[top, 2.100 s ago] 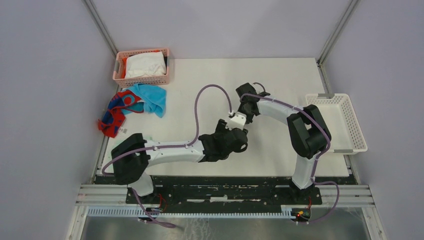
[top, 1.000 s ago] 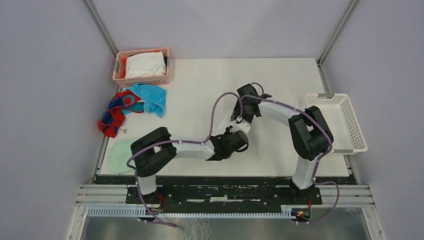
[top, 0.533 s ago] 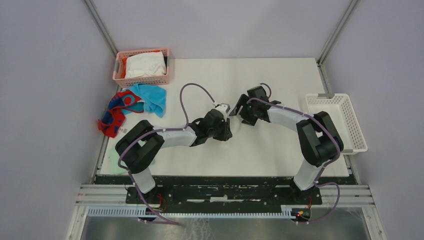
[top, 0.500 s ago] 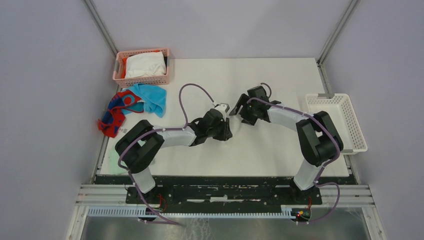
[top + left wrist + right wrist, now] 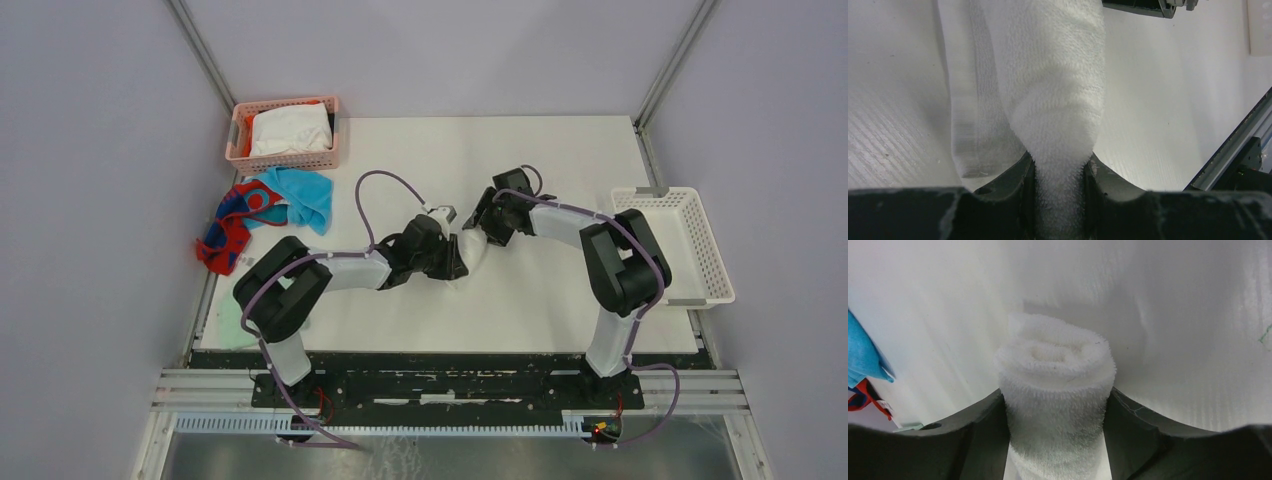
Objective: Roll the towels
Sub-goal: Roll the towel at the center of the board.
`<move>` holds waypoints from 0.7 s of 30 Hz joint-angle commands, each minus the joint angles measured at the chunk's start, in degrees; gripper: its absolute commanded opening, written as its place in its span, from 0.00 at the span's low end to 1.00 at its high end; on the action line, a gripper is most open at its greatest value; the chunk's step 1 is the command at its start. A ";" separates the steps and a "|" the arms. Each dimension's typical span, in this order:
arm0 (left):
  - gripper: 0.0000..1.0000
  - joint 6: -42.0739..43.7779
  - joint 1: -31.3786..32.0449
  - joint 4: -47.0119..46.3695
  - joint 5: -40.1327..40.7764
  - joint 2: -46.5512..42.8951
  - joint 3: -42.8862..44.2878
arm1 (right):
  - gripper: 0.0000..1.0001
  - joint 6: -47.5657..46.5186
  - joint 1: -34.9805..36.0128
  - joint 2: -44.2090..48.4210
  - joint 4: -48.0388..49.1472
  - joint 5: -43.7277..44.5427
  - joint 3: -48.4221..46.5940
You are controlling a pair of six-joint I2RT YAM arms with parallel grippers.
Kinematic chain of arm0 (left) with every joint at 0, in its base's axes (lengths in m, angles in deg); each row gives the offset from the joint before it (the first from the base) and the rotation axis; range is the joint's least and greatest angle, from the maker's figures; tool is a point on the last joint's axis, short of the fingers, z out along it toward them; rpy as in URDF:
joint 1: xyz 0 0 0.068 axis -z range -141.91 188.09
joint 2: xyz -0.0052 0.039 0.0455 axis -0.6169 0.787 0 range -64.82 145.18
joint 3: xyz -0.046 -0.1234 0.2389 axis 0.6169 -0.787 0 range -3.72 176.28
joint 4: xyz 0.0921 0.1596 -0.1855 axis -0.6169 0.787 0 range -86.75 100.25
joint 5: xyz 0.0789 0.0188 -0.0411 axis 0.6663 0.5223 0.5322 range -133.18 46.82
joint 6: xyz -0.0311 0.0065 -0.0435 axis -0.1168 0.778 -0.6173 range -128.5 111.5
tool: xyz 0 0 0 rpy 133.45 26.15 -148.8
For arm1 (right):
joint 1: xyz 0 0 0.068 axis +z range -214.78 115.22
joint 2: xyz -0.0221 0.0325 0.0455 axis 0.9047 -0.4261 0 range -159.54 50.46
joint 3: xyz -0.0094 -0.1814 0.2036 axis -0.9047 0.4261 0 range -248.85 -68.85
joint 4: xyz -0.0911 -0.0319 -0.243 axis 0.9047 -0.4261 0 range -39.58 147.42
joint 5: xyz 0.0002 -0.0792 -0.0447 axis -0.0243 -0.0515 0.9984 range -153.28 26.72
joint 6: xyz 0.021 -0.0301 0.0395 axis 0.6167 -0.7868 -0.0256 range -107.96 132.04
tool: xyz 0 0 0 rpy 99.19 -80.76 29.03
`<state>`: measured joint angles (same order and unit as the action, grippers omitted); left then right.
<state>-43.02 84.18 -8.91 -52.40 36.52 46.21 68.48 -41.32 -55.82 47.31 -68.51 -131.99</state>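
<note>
The rolled white towel (image 5: pixel 472 249) lies mid-way across the table (image 5: pixel 560 160), long axis running mostly front to back, from near left to far right, between my arms: my left gripper (image 5: pixel 1060 172) pinches its left end narrow, while my right gripper (image 5: pixel 1055 405) straddles the right end wide, grip uncertain.

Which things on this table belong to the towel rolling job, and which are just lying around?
Part of the job: white towel, rolled, pinched by the left gripper, right gripper flanking it; blue towel; red towel with dark-blue blotches.
Lying about: pink basket holding a white cloth; white basket; mint-green cloth.
</note>
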 commanded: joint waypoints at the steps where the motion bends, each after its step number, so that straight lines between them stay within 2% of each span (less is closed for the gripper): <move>1: 0.24 -2.48 0.32 7.76 -0.55 1.30 -0.82 | 0.64 -2.05 -0.02 -1.97 -6.80 4.02 -3.18; 6: 0.49 -1.85 0.75 11.77 4.87 -4.39 -1.67 | 0.47 -3.66 1.17 -2.00 -13.52 8.31 -5.28; 12: 0.70 2.08 5.34 19.64 19.31 -12.76 2.39 | 0.40 -4.41 3.26 -2.18 -19.38 12.48 -8.77; 15: 0.76 5.04 9.28 22.51 28.06 -14.15 5.85 | 0.38 -4.63 3.57 -2.14 -20.83 13.33 -9.58; 21: 0.78 13.64 17.00 23.63 39.98 -9.36 13.51 | 0.38 -4.85 4.11 -2.76 -22.98 13.69 -10.92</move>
<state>-37.51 97.49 13.49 -24.27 24.78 53.95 65.05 -37.62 -57.39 28.82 -57.98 -140.82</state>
